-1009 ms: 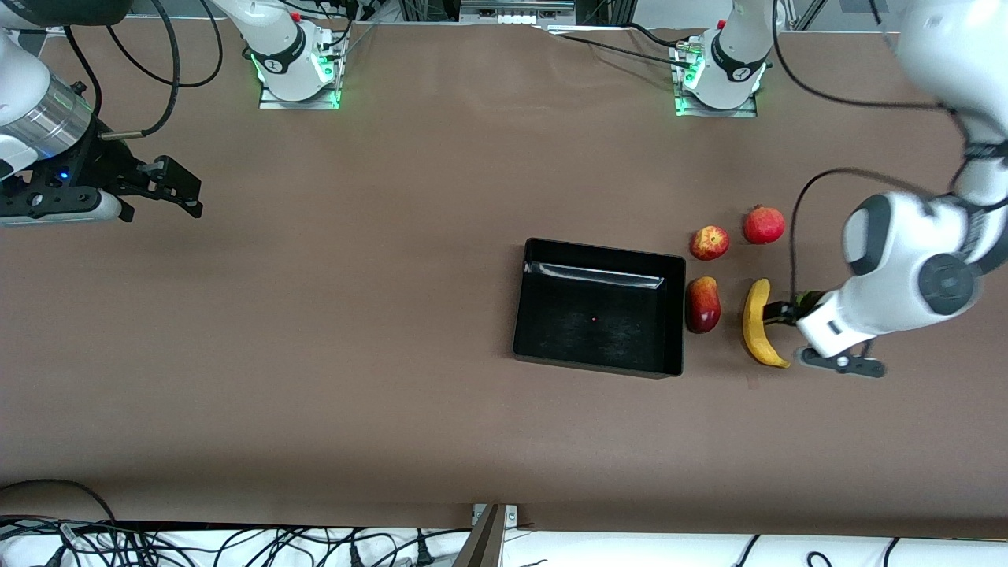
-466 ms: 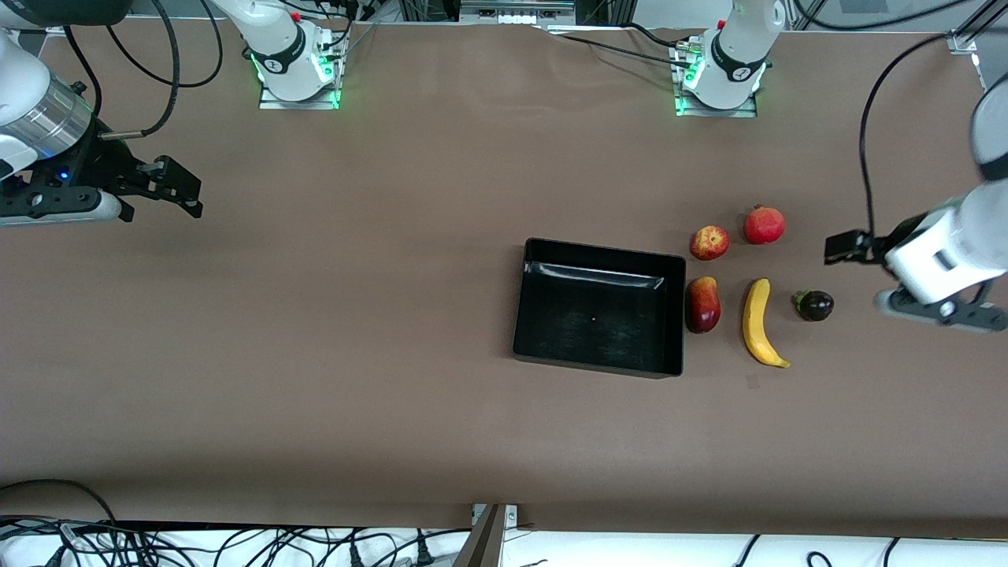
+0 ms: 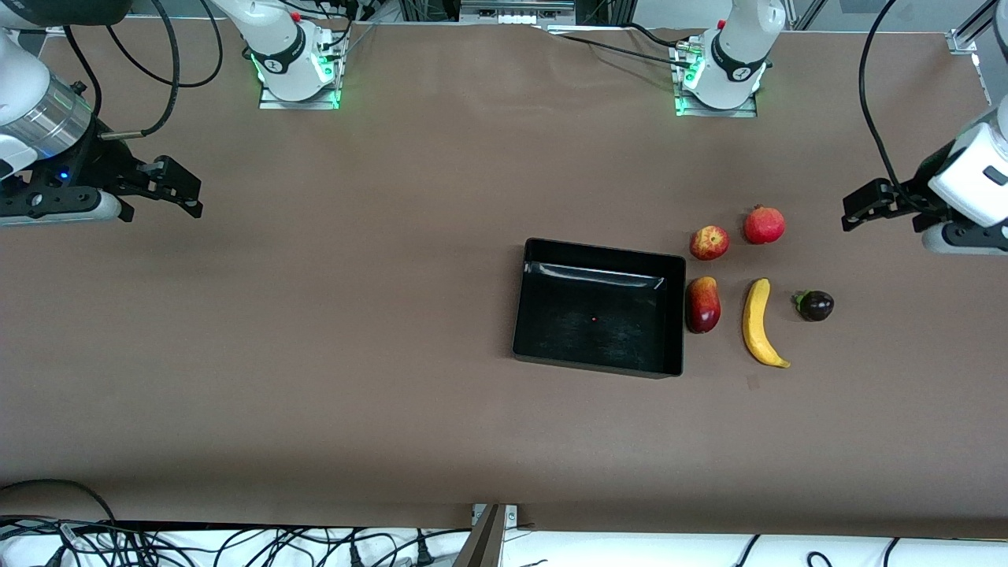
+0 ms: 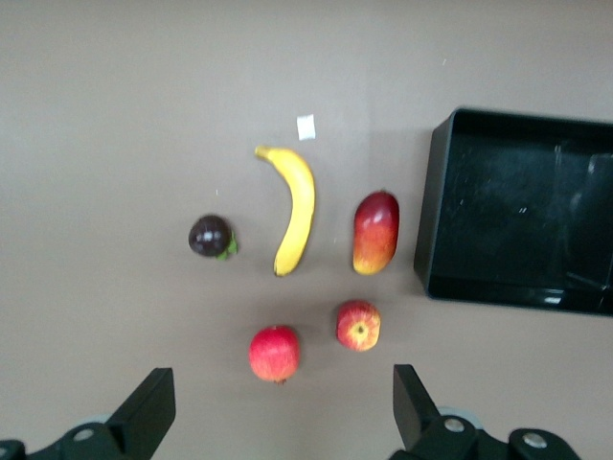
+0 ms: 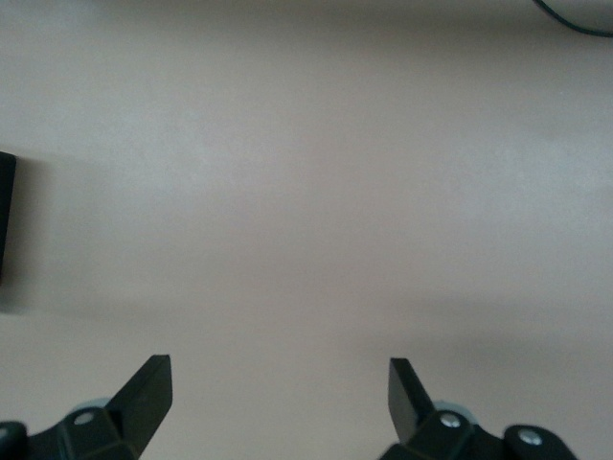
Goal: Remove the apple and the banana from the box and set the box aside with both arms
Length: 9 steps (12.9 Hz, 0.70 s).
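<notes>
The black box (image 3: 602,250) lies near the table's middle with nothing in it. Beside it, toward the left arm's end, lie a red-yellow mango (image 3: 703,304), a yellow banana (image 3: 757,323) and a dark purple fruit (image 3: 815,305). A red-yellow apple (image 3: 709,242) and a red pomegranate (image 3: 764,225) lie farther from the front camera. The left wrist view shows the banana (image 4: 297,216), apple (image 4: 358,325) and box (image 4: 428,220). My left gripper (image 3: 858,206) (image 4: 282,398) is open and holds nothing, over bare table near that end. My right gripper (image 3: 187,189) (image 5: 278,369) waits open at the right arm's end.
A small pale tag (image 4: 306,126) lies on the brown table near the banana's tip. Both arm bases (image 3: 298,71) stand along the table's edge farthest from the front camera. Cables (image 3: 236,543) hang below the edge nearest to that camera.
The left arm has pulled up and away from the spot beside the banana, toward its end of the table. The dark purple fruit now lies uncovered there. The right arm has not moved.
</notes>
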Available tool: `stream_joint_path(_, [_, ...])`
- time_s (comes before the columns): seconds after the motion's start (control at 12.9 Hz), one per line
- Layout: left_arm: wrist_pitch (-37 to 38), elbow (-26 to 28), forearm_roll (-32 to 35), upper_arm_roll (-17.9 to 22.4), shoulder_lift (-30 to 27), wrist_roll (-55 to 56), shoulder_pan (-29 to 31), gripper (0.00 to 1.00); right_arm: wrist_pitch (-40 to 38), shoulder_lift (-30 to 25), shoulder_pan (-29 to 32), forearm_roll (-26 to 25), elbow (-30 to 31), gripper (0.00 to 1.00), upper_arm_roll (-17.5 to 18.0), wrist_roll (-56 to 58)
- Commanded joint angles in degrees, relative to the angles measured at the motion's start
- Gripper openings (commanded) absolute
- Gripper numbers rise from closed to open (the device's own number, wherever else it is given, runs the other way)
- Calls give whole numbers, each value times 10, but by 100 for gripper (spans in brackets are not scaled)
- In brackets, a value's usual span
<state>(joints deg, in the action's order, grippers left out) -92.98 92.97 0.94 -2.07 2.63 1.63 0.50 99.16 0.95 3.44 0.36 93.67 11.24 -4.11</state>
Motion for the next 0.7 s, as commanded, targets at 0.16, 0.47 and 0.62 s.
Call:
stream_joint_path(0.16, [-12, 31, -4, -10, -29, 5, -6, 100, -10, 0, -1, 6, -3, 100, 0, -2])
stream_joint_path(0.47, [-11, 25, -5, -8, -24, 3, -3, 100, -11, 0, -1, 6, -3, 100, 0, -3])
stream_joint_path(0.62, [-12, 23, -9, -9, -22, 4, -4, 100, -11, 0, -1, 6, -3, 100, 0, 1])
